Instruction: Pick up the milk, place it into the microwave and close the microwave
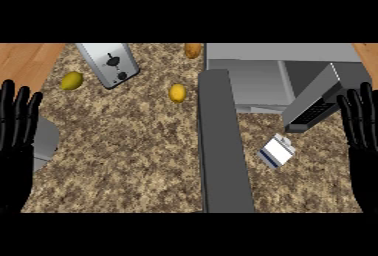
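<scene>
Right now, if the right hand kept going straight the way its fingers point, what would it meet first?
The black right hand rests open at the view's right edge, fingers pointing up-screen. Straight ahead lies the open grey microwave's right end, probably first, though depth is unclear. The white-and-blue milk carton sits off to its left.

toaster (109, 63): far left of tabletop (118, 160)
lemons (71, 80): two, near toaster
potato (193, 50): far edge

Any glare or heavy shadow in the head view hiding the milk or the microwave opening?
Head view: lighting is even, no glare on the milk carton, which lies tilted on the speckled counter, fully visible. The microwave interior reads pale grey and unshadowed; its open door is darker on the inner face. Both hands, left hand and right hand, show as flat black.
</scene>
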Robot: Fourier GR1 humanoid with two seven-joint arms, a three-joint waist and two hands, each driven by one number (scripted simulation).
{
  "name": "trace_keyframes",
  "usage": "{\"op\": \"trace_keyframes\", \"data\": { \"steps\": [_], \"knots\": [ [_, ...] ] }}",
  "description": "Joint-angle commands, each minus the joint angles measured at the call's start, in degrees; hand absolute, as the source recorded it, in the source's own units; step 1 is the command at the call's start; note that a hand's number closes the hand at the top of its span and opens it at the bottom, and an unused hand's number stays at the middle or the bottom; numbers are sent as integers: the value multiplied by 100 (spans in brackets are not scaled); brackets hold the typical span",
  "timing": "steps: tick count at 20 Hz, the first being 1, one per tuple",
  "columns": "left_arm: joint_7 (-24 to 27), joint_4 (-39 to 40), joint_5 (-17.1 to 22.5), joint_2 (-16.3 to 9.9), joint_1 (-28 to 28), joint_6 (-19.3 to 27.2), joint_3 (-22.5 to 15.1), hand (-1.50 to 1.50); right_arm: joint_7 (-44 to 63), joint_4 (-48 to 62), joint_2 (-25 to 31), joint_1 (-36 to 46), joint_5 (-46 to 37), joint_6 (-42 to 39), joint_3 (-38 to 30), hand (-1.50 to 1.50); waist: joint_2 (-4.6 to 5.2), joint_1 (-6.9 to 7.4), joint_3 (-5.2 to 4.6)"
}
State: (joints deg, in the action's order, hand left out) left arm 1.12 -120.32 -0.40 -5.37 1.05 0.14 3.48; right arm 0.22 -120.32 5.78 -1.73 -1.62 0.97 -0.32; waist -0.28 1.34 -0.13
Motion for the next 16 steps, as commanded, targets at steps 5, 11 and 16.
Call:
{"op": "trace_keyframes", "data": {
  "steps": [5, 11, 16],
  "knots": [
    [104, 357, -318, 130, -294, -69, -458, -150, -992, 125, 277, -636, 866, -1112, -85, -150, 27, -191, 17],
    [-128, 622, 268, 528, 223, 120, -1038, -150, -698, 337, 536, -1027, 1750, -1892, -238, -150, 21, -169, 15],
    [634, 1074, -184, 534, 500, 1109, -2228, -150, -1386, 705, 374, -1501, 1305, -2149, -221, -150, 23, -160, 14]
  ]
}}
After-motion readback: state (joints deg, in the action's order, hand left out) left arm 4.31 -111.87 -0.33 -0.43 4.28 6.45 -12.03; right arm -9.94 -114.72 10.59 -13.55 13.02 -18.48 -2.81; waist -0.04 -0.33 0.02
